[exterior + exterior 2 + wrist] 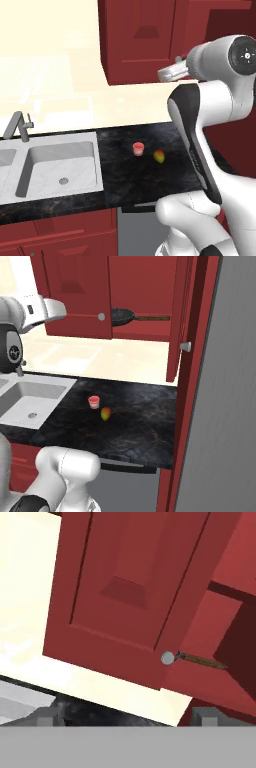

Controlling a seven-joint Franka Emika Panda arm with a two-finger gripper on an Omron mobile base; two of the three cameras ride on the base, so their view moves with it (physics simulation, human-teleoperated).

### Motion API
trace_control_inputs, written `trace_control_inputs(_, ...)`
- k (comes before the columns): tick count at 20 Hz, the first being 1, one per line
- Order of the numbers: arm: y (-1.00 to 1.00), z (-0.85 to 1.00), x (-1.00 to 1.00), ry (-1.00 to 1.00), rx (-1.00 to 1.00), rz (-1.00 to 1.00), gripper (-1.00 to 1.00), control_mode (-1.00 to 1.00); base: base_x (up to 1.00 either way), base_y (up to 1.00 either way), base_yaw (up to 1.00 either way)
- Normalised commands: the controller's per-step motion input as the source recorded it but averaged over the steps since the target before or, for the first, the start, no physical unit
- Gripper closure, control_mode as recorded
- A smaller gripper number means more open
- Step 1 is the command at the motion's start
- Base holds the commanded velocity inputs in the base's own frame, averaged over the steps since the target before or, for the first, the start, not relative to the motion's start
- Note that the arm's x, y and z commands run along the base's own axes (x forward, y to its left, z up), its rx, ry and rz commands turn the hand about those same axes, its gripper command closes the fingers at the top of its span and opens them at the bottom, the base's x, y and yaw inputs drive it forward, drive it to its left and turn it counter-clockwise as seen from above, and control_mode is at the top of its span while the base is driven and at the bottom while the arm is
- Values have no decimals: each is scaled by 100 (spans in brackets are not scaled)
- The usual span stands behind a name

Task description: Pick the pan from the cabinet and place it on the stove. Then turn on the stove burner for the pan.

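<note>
The dark grey pan lies inside the dark red wall cabinet, its slim wooden handle pointing right. The cabinet's left door covers part of the pan, beside its round silver knob. In the hand view only the pan's handle sticks out past that door. The right door stands swung open, edge-on. My gripper hangs open and empty in front of the left door, left of the pan and apart from it; its fingertips stand wide. The stove and its burner are out of view.
On the black counter below stand a small red cup and a yellow-green fruit. A steel sink with a faucet lies to the left. A tall grey panel walls off the right side.
</note>
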Motion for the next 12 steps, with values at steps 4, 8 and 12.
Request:
trace_control_inputs(4, -28, -4, 18, -23, 39, 0, -100, -100, 0, 0, 0)
trace_control_inputs(8, -23, 0, 20, -14, 25, -7, -100, -100, 0, 0, 0)
trace_control_inputs(12, -22, 0, 28, -2, 14, -10, -100, -100, 0, 0, 0)
